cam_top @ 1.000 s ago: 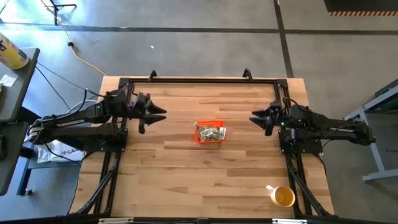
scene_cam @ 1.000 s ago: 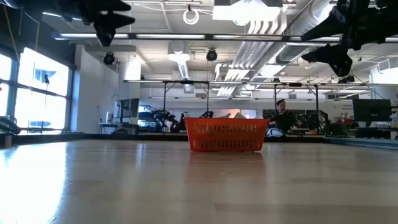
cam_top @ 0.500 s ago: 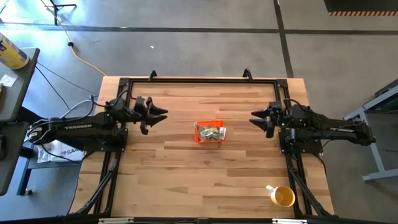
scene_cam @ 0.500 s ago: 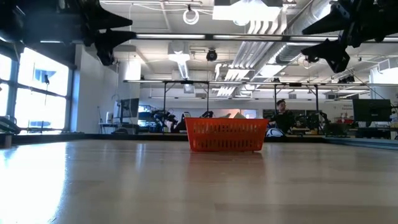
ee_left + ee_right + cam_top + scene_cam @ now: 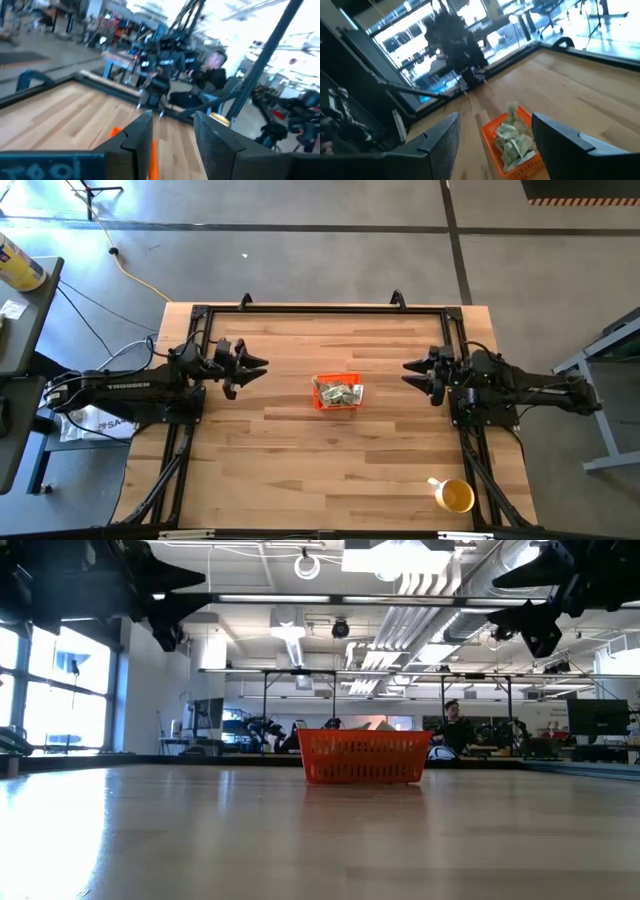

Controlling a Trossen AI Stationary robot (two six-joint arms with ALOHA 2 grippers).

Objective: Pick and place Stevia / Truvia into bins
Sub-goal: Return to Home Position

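The orange bin (image 5: 337, 392) stands on the middle of the table and holds several pale green and white packets (image 5: 340, 392); it shows too as the orange bin (image 5: 363, 756) in the low view and the orange bin (image 5: 512, 143) with packets (image 5: 512, 136) in the right wrist view. My left gripper (image 5: 258, 366) hovers left of the bin, raised above the table, open and empty. My right gripper (image 5: 408, 369) hovers right of the bin, also raised, open and empty. In the left wrist view only an edge of the bin (image 5: 150, 150) shows between my fingers.
A round yellow cup (image 5: 455, 496) stands near the table's near right corner. A dark metal frame (image 5: 320, 310) runs along the far edge and both sides. A person (image 5: 455, 727) sits in the room beyond the table. Bare wood lies around the bin.
My left arm has sunk lower, its gripper staying open. My right gripper has barely shifted. The bin and its packets have stayed in place.
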